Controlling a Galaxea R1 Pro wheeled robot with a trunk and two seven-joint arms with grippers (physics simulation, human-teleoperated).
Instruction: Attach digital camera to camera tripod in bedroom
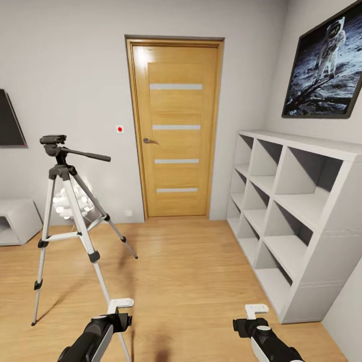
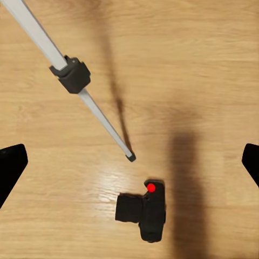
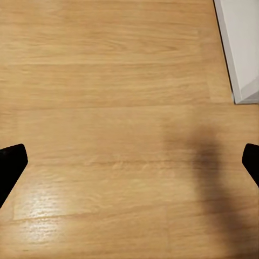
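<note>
From the head view the digital camera was out of sight, below the frame's lower edge, and the near leg of the camera tripod [image 1: 65,211] ran down behind the left arm so its foot was cut off there. The left wrist view showed it plainly: the digital camera [image 2: 143,209] lay on the wood floor [image 1: 191,271], red dot visible, just beside the black foot of that tripod leg but not touching it. The left gripper [image 2: 129,162] hung above it, its dark fingers [image 2: 9,164] spread wide at the picture's two edges, holding nothing. The right gripper [image 3: 129,162] hung equally wide over bare planks, empty, with a corner of the white cube shelves [image 3: 240,48] nearby. The tripod stood upright left of the oak door [image 1: 176,130], a small white lamp [image 1: 70,201] half hidden behind its legs.
</note>
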